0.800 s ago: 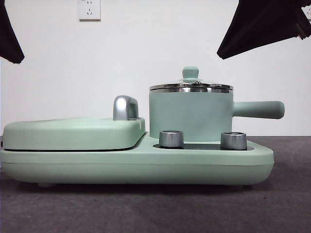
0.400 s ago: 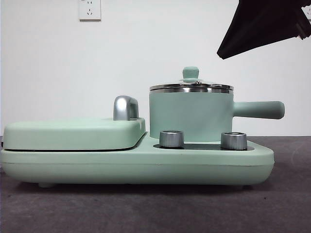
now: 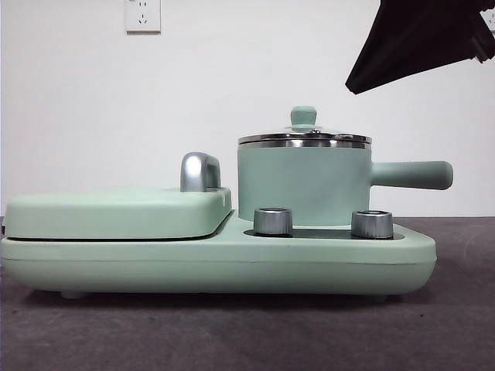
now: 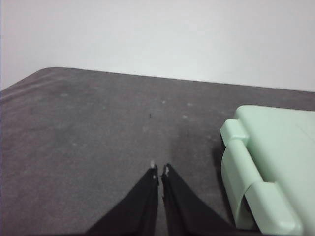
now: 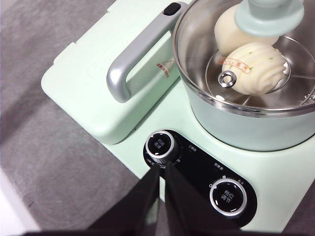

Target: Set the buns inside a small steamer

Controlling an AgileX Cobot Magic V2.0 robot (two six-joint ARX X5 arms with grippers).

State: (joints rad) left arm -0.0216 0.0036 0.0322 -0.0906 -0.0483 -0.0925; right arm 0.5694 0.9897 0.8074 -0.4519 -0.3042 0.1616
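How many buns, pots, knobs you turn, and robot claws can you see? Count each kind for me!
Buns: 2, smooth bun and ridged bun, inside the pot under the glass lid
Pots: 1, small steamer
Turning knobs: 2, first knob and second knob
Robot claws: 2, left gripper and right gripper, both shut
Total: 7

Two white buns, one smooth (image 5: 235, 27) and one ridged with green specks (image 5: 256, 66), lie touching inside the lidded mint steamer (image 3: 304, 185), its handle pointing sideways.
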